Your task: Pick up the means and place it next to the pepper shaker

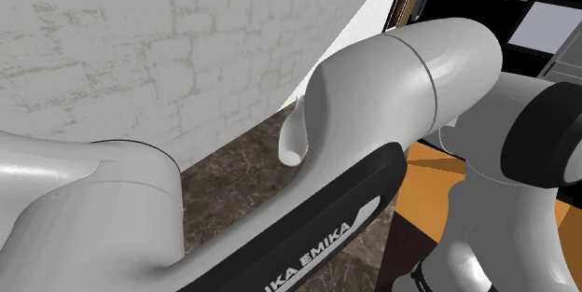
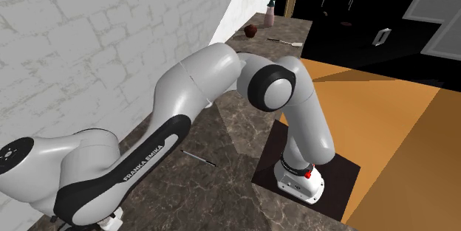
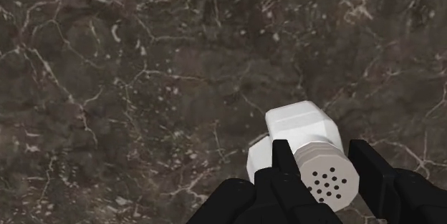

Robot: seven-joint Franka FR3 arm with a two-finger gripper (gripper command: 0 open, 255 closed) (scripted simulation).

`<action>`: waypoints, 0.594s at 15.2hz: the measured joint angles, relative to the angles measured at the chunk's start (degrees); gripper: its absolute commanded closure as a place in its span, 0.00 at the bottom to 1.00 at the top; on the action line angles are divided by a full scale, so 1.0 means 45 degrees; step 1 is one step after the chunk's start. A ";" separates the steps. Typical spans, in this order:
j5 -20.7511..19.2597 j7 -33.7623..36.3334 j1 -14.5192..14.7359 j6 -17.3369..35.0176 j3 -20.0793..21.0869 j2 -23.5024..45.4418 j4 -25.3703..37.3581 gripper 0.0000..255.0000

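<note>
In the wrist view my gripper (image 3: 322,152) is shut on a white shaker (image 3: 327,181) with a round, perforated top, just above the dark marble counter (image 3: 143,79). Its black fingers (image 3: 283,169) clasp the shaker on both sides. A white faceted block (image 3: 301,124) lies directly beyond the shaker's top, and a smaller white piece (image 3: 258,159) shows beside one finger. I cannot tell whether these belong to the held shaker or are a separate thing. In the second exterior view the arm (image 2: 192,89) bends low over the counter, its hand at the lower left edge.
A pale brick wall (image 2: 111,38) runs along the counter's far side. A thin dark utensil (image 2: 199,158) lies on the counter near the arm. At the far end stand a bottle (image 2: 271,13), a small dark bowl (image 2: 251,30) and another utensil (image 2: 284,42).
</note>
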 measured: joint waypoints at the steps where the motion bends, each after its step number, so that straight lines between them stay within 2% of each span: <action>1: -0.0044 0.0037 0.0011 0.0185 -0.0024 0.0072 -0.0123 1.00; 8: -0.0097 0.0072 0.0005 0.0461 -0.0055 0.0148 -0.0332 1.00; 9: -0.0097 0.0072 0.0005 0.0463 -0.0055 0.0148 -0.0333 0.00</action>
